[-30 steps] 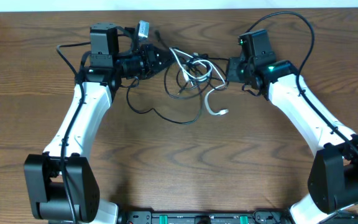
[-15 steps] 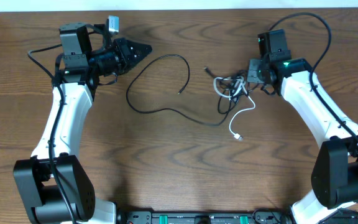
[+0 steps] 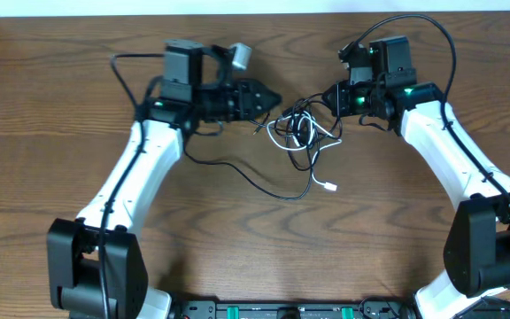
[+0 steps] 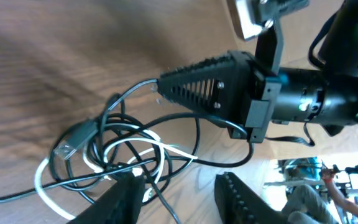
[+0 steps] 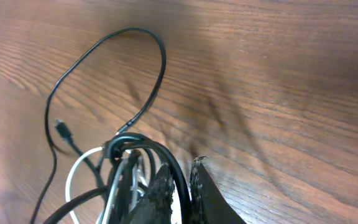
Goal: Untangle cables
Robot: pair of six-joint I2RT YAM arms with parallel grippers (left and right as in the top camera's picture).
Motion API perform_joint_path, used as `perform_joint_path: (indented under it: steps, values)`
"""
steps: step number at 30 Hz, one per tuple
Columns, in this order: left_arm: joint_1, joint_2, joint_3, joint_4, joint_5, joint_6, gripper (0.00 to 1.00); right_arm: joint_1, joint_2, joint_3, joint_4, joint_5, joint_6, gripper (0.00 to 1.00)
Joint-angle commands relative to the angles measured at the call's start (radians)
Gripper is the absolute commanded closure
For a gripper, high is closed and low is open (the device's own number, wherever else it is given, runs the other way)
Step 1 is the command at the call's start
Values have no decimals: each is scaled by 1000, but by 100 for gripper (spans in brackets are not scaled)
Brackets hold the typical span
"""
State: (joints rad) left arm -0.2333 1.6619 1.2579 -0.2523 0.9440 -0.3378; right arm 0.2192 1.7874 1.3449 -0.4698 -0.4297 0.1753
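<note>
The cables hang as a tangled bundle [image 3: 299,128] above the wooden table between my two grippers. The black cable [image 3: 237,168] trails from it to the lower left, and the white cable ends in a plug [image 3: 330,187] below. My right gripper [image 3: 328,96] is shut on a black loop of the bundle; in the right wrist view its fingers [image 5: 185,186] pinch the black cord [image 5: 148,43] beside the white cord [image 5: 73,177]. My left gripper [image 3: 271,97] is open at the bundle's left edge. In the left wrist view its fingers [image 4: 179,202] straddle black and white strands [image 4: 117,149].
The table's far edge meets a white wall [image 3: 255,7] just behind both grippers. The right gripper's shut fingers [image 4: 204,87] fill the middle of the left wrist view. Thick black arm wires [image 3: 414,27] arch over the right arm.
My left arm has swung right to the bundle. My right gripper has turned with the bundle, and the black cable now lies back in the tangle.
</note>
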Motion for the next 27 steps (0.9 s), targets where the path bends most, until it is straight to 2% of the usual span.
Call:
perform_joint_path:
  steps: [1,4,8,12,19,27]
  values:
    - [-32,63,5,6,-48,25,53,-4,6,-3,2,-57,11,99]
    - [-50,113,5,11,-48,19,48,-4,6,-3,3,-60,11,99]
    - [-56,182,5,47,-48,34,49,-3,6,-3,6,-60,11,99]
    - [-53,234,5,112,-49,118,49,-3,6,-3,5,-60,11,99]
    - [-59,294,5,264,-99,116,49,-2,6,-4,5,-60,10,99]
    - [-109,323,5,344,-101,120,49,-2,6,-4,5,-60,11,99]
